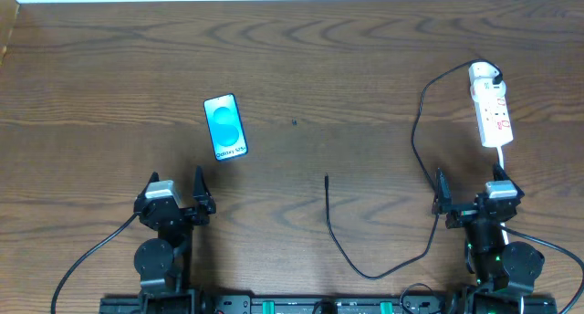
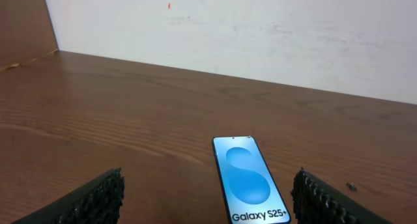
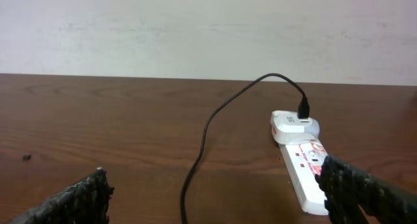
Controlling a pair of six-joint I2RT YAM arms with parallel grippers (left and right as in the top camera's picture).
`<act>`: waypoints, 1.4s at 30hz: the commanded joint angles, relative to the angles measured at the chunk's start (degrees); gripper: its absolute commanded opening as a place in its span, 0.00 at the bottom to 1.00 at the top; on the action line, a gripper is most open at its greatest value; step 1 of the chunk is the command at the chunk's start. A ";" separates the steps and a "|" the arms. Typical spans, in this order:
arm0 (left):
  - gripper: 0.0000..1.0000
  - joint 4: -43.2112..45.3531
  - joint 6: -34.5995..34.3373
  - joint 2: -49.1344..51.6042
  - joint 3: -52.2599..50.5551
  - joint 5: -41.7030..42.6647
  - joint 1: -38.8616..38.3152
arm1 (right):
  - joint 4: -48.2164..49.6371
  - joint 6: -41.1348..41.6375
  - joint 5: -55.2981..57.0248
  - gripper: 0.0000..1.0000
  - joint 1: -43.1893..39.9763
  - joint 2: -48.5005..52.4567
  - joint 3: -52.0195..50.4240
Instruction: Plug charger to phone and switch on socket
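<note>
Wooden table [image 1: 347, 68], phone [image 1: 225, 127] beyond left tool [image 1: 175, 181]

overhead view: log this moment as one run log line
phone: flat, unplugged | charger: adapter in socket, tip loose on table | left fingers: open, empty | right fingers: open, empty

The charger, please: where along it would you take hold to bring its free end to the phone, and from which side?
Probably from above, on the straight stretch just behind the plug tip of the charger, closing across the cable: that end lies flat and straight on the table with nothing touching it.
</note>
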 commanded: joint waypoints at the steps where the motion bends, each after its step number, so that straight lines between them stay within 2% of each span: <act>1: 0.82 -2.25 0.13 -0.24 -0.74 0.57 0.17 | -0.39 -0.24 0.46 0.99 0.33 -0.44 -0.07; 19: 0.82 -5.55 -1.86 2.49 4.70 0.57 0.20 | -0.39 -0.26 0.46 0.99 0.35 -0.42 -0.07; 42: 0.82 -8.33 -1.77 39.04 30.45 0.57 0.17 | -0.39 -0.24 0.46 0.99 0.35 -0.42 -0.07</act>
